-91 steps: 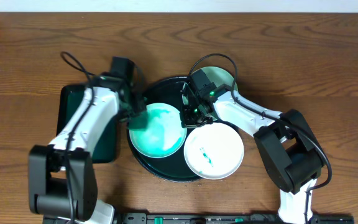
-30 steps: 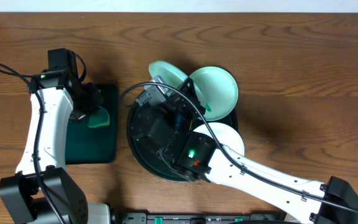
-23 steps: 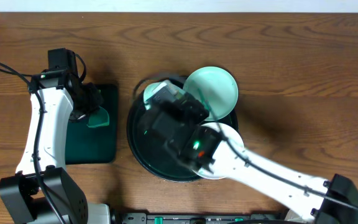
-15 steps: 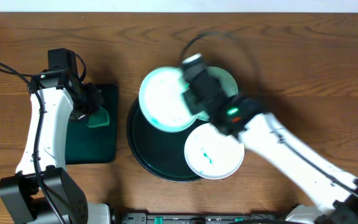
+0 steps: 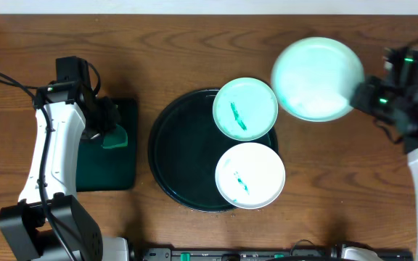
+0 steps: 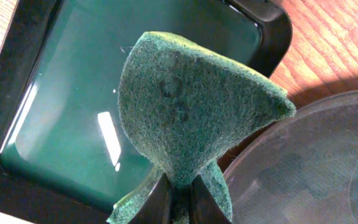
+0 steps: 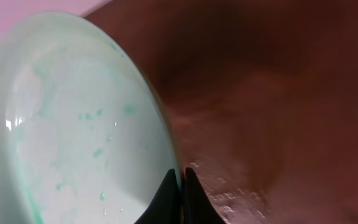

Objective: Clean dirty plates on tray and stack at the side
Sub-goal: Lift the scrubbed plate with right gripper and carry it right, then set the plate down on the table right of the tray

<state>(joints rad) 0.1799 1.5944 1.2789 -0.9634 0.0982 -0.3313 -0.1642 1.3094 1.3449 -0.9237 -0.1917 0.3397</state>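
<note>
Off-task items: table, green tray, sponge.
You have a brown wooden table (image 5: pixel 194 51), its grain running left to right. On its left side lies a dark green rectangular tray (image 5: pixel 122 170) with rounded corners, a raised rim and a glossy floor that catches the light. A green sponge (image 6: pixel 191 106) is over the tray's right part, folded into a curl with its coarse fibres showing. It doesn't touch the tray.

black tray (image 5: pixel 180 148) left half: bare | right half: two plates (image 5: pixel 245 109) | table (image 5: pixel 339 196) right: open
</note>
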